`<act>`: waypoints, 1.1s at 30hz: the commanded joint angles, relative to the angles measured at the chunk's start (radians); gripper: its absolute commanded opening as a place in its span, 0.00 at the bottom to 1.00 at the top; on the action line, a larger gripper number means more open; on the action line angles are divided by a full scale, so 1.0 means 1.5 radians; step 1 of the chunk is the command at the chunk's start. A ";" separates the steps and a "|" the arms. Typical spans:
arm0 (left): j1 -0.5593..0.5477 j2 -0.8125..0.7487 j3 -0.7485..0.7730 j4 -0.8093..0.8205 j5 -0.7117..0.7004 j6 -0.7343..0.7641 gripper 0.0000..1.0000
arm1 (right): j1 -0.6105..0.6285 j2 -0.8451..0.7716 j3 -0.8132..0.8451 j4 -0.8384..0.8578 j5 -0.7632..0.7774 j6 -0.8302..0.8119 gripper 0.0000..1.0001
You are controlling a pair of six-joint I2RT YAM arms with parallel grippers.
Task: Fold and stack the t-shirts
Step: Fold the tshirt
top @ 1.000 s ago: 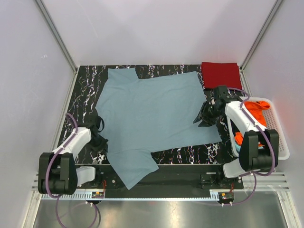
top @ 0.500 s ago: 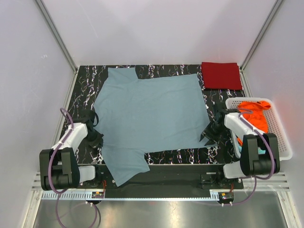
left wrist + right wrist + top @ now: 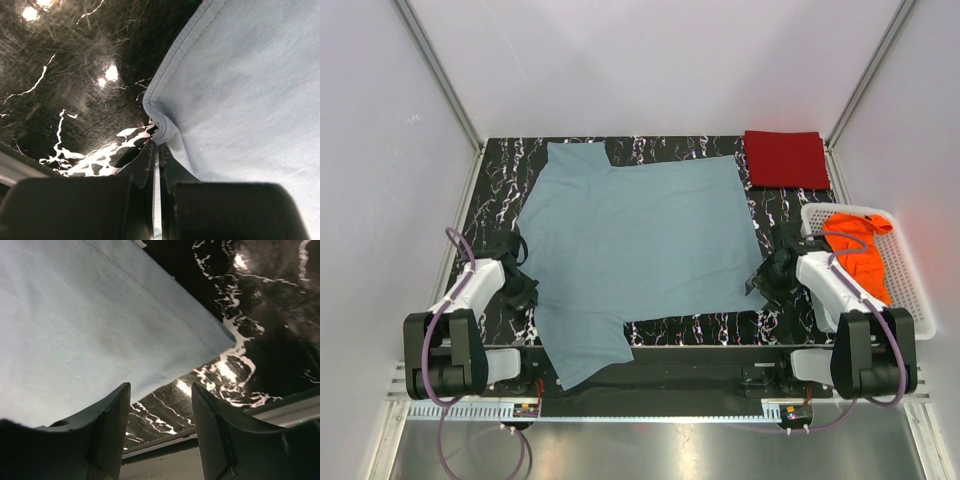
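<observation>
A dusty grey-blue t-shirt (image 3: 640, 240) lies spread flat on the black marbled table (image 3: 498, 190), one sleeve hanging over the near edge. My left gripper (image 3: 523, 293) is shut on a bunched fold of its left edge (image 3: 162, 131), with cloth pinched between the fingertips. Beside the shirt's near right corner (image 3: 220, 340), my right gripper (image 3: 763, 285) stands open; only table shows between its fingers (image 3: 112, 425). A folded dark red t-shirt (image 3: 785, 158) rests at the back right corner. An orange t-shirt (image 3: 858, 250) is heaped in the basket.
The white slatted basket (image 3: 910, 290) stands off the table's right side, next to my right arm. Pale walls close in the table on the left, back and right. A metal rail (image 3: 190, 440) runs along the table's near edge.
The right arm moved toward the near edge. The right gripper opened wider on the way. The left gripper kept its hold.
</observation>
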 commanded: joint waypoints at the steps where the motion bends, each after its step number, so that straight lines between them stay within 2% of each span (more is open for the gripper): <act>1: 0.005 0.009 0.021 0.021 0.009 0.001 0.00 | -0.032 0.060 -0.009 0.016 0.080 0.069 0.57; 8: 0.006 0.017 0.035 0.020 0.017 0.001 0.00 | -0.032 0.069 -0.002 -0.001 0.096 0.095 0.43; 15: 0.009 0.016 0.038 0.020 0.022 -0.003 0.00 | -0.029 0.125 0.023 -0.001 0.105 0.093 0.45; 22: 0.011 0.008 0.050 0.021 0.034 -0.012 0.00 | 0.029 0.191 0.050 0.000 0.126 0.133 0.42; 28: 0.018 -0.011 0.046 0.016 0.035 -0.007 0.00 | 0.040 0.181 0.046 0.004 0.139 0.144 0.16; 33: 0.027 -0.040 0.023 0.010 0.026 -0.010 0.00 | 0.040 0.154 0.037 -0.005 0.145 0.107 0.15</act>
